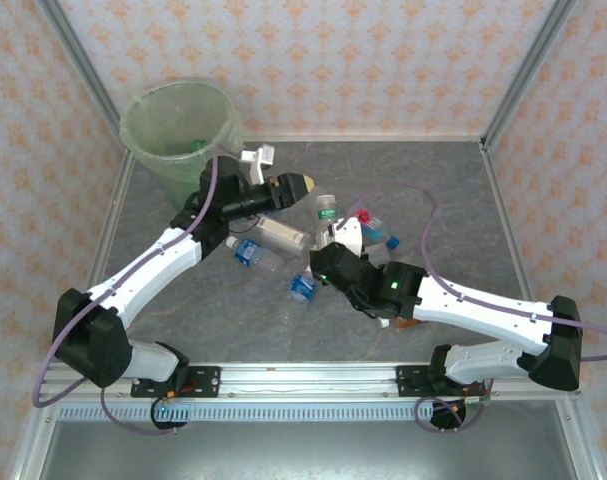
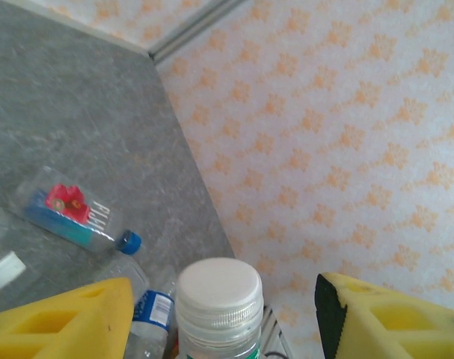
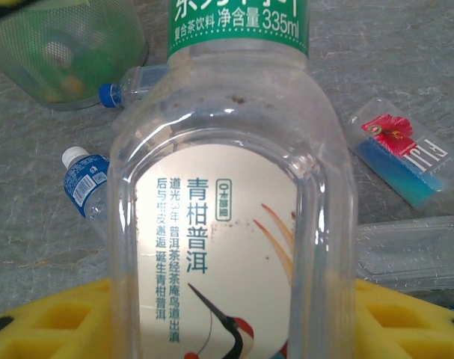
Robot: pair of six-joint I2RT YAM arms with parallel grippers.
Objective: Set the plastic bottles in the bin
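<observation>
One bin (image 1: 178,125) stands at the far left corner of the grey, speckled desk (image 1: 453,200). It is a round, translucent pale-green bucket with a thin bag lining and something green low inside.

Just right of it hangs the left gripper (image 1: 303,185) with its yellow jaws wide. A round white cap (image 2: 218,288) sits between them and touches neither. The cap tops the green-label bottle (image 3: 234,187), which is smooth clear plastic with rounded shoulders and a white panel printed with a crane. This bottle is raised off the desk near its middle, outside the bin.

From above I see more bottles lying loose on the desk:
- a blue-label bottle (image 1: 248,252)
- a long clear bottle (image 1: 283,234) just beside it
- a second blue-label bottle (image 1: 303,290), nearer the arms
- a clear, flat-sided bottle (image 1: 363,214)
- a flat-sided flower bottle (image 2: 73,213) with a blue cap, farthest right

One right gripper (image 3: 230,329) has its yellow jaws clamped on the lower body of the green-label bottle.
</observation>
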